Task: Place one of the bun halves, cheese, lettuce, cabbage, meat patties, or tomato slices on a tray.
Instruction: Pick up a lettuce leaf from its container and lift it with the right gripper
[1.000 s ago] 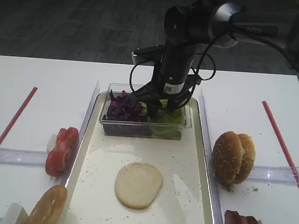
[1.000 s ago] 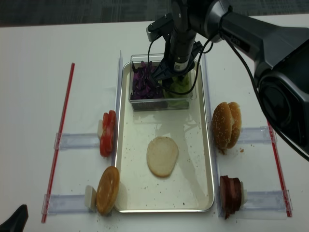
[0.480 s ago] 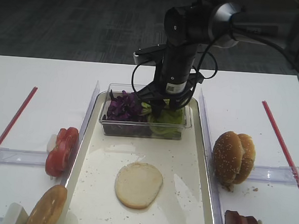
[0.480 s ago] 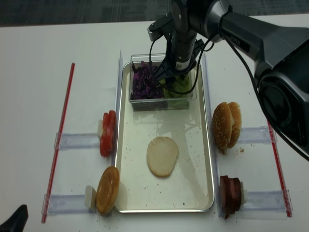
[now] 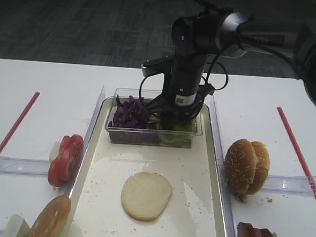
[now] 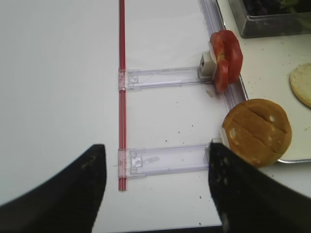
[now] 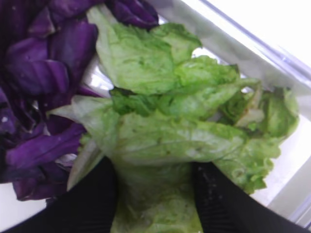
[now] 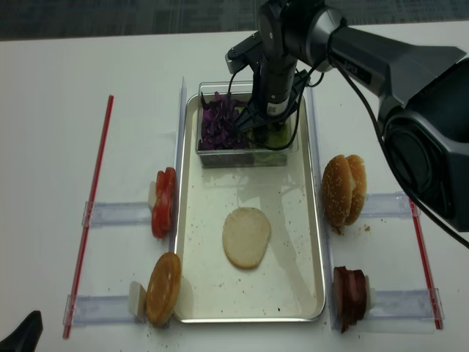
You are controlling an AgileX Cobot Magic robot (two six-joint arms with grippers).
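Over the last second the right gripper [image 7: 154, 194] has been lowered into the clear tub [image 5: 152, 137] and narrowed; a lettuce [image 7: 160, 136] leaf now sits between its half-closed fingers, seemingly pinched, not yet lifted toward the tray [image 5: 195, 207]

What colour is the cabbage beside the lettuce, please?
Dark purple cabbage, clearest in the right wrist view.
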